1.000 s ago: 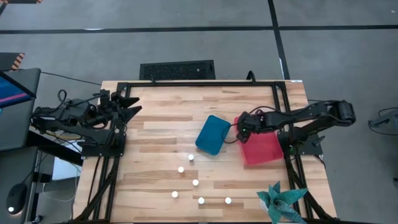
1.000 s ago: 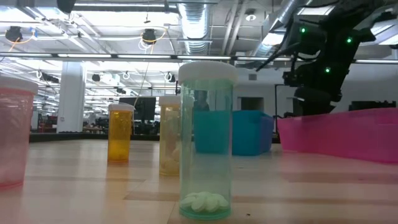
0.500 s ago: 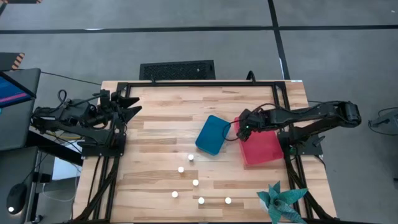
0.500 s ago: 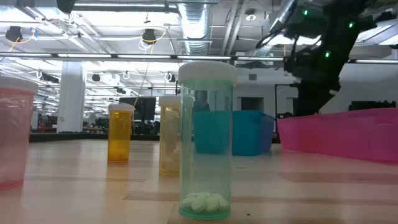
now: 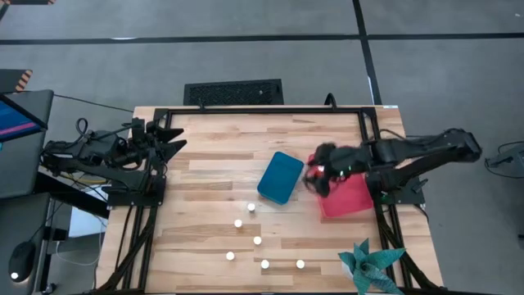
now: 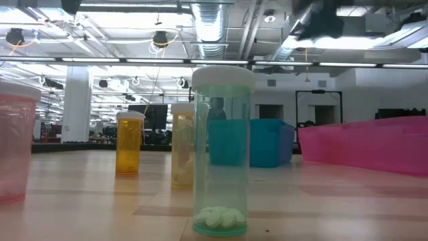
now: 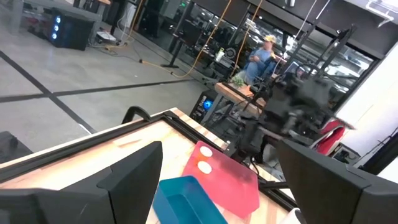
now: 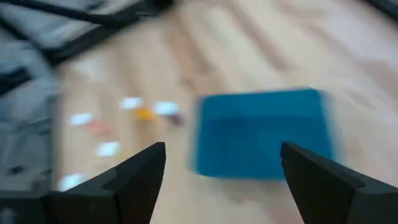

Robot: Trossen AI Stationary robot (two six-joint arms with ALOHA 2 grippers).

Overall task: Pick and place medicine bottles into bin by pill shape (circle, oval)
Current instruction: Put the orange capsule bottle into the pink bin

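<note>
1. High view: the right gripper [image 5: 315, 174] hangs over the red tray [image 5: 348, 197]; six bottles [image 5: 257, 241] stand nearer the table's front edge, left of it.
2. Right wrist view: fingers [image 8: 134, 177] spread, empty; blue tray [image 8: 261, 130] ahead.
3. Left wrist view: the left gripper [image 7: 217, 180] rests released, farther off.

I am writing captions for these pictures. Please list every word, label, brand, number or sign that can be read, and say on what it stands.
None can be read.
Medicine bottles: no label shows on them in the low view.
Teal bin and red bin: plain, no print.
Screen at the table's left: coloured shapes only, too small to read.
</note>
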